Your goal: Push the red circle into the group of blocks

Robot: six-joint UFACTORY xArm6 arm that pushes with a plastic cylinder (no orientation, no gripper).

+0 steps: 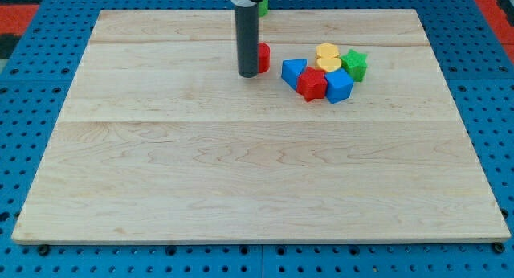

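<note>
The red circle [263, 56] sits on the wooden board [241, 149] near the view's top centre, partly hidden behind the rod. My tip [247, 73] rests against the circle's left side. The group of blocks lies just to the right: a blue triangle [292, 71], a red star-like block [312, 83], a blue block [339, 85], two yellow blocks [328, 57] and a green star [354, 64]. A small gap separates the red circle from the blue triangle.
A green block [262, 6] sits at the board's top edge, mostly hidden behind the arm. The board lies on a blue perforated table [32, 109].
</note>
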